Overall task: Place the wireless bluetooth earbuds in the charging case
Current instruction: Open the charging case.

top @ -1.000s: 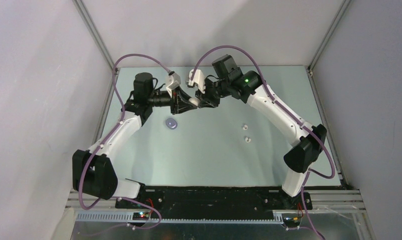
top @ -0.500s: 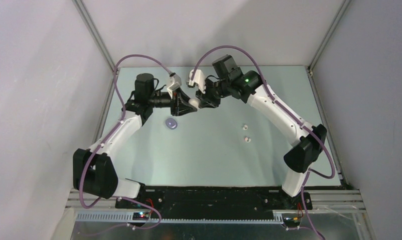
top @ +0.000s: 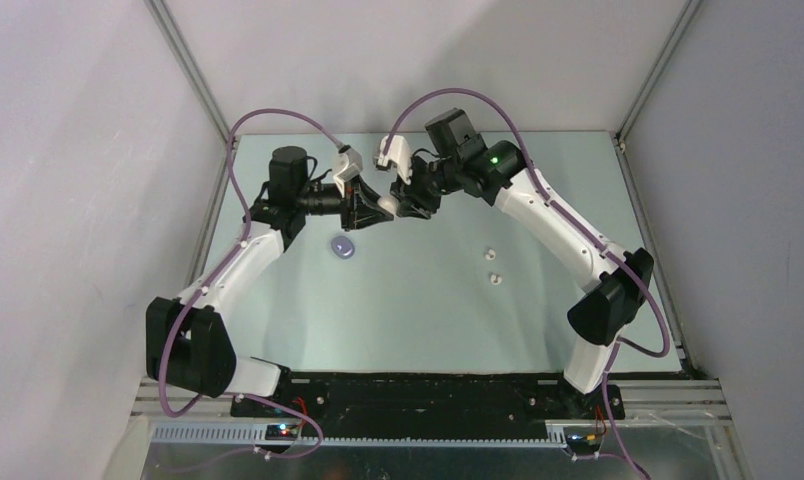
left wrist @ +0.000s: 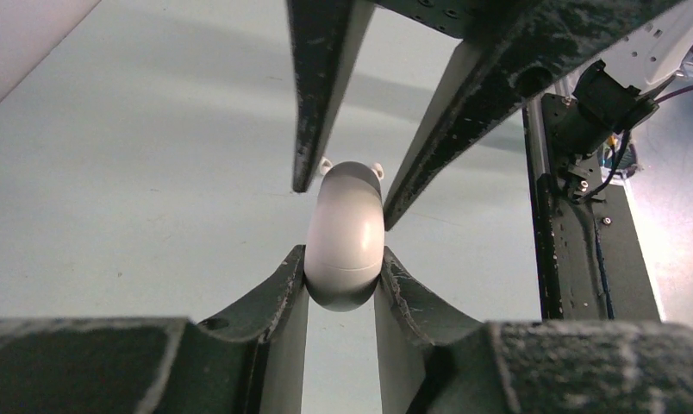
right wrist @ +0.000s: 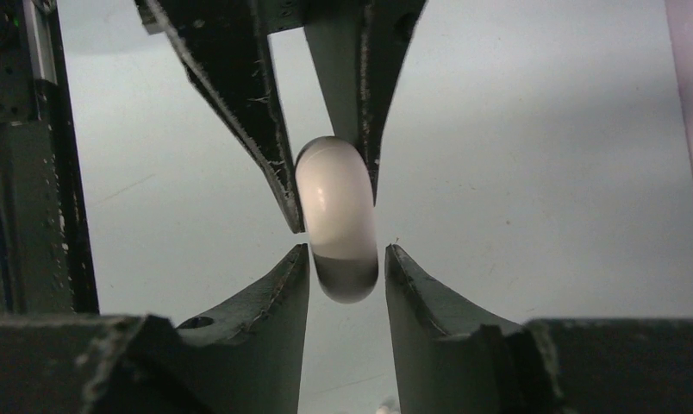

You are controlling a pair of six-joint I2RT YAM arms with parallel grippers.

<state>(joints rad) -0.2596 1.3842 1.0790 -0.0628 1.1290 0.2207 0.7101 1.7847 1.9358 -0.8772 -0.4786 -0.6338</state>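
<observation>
**White case gripped mid-air between both arms**

Both arms reach inward, meeting above the far middle of the table (top: 418, 310). The left gripper (left wrist: 341, 280) clamps one end of the case (left wrist: 345, 233). The right gripper (right wrist: 346, 263) sits slack around the other end. The case is glossy and pill-shaped, with a seam showing. Two earbuds (top: 489, 254) lie on the table to the right.

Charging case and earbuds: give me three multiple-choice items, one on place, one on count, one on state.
1. The charging case is: A lying at the near edge; B clamped by the left gripper; C beside the lilac disc.
2. Earbuds lying on the table: A one; B two; C four.
3. The case's lid is: A shut; B wide open; C removed.
Answers: B, the left wrist view shows its fingers pinching it; B, two white buds lie right of centre; A, only a thin seam shows.
</observation>
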